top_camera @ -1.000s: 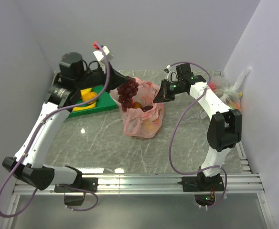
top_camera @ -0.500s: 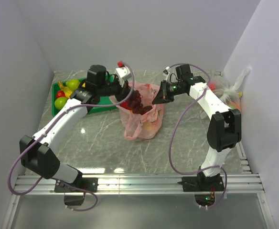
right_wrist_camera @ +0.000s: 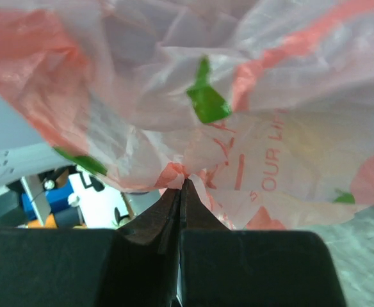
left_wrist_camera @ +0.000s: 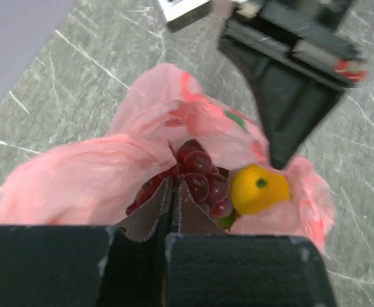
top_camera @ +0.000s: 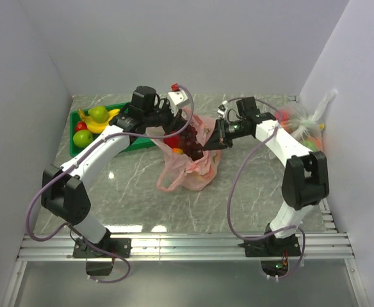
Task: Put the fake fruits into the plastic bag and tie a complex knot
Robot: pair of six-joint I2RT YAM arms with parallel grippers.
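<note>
Mid-counter, toward the far edge: pink plastic bag (top_camera: pixel 186 174) slumped on the grey marble counter (top_camera: pixel 136 198), mouth up.

Over the mouth, the left gripper (left_wrist_camera: pixel 173 187), fingers pressed together with barely a slit between them. The grapes (left_wrist_camera: pixel 200 174) bunch right at the tips and hang into the opening. Stem hidden by the fingers, so the pinch itself is not seen. The overhead view has the bunch dangling just below that gripper.

At the bag's right rim, the right gripper (right_wrist_camera: pixel 182 187), closed tight on a pleat of pink film.

Left wrist view alone: a yellow fruit (left_wrist_camera: pixel 257 188) inside the bag, touching the grapes on their right, with the other arm's black finger standing behind the rim.

Right wrist view alone: red lettering and green leaf marks printed on the film, filling nearly the whole view.

Overhead alone: green tray (top_camera: pixel 138 142) in the far left corner, carrying a banana (top_camera: pixel 102 125), green fruits (top_camera: pixel 98 113) and a red fruit (top_camera: pixel 79 126). A clear bag (top_camera: pixel 305 125) sits against the right edge, blurred.
</note>
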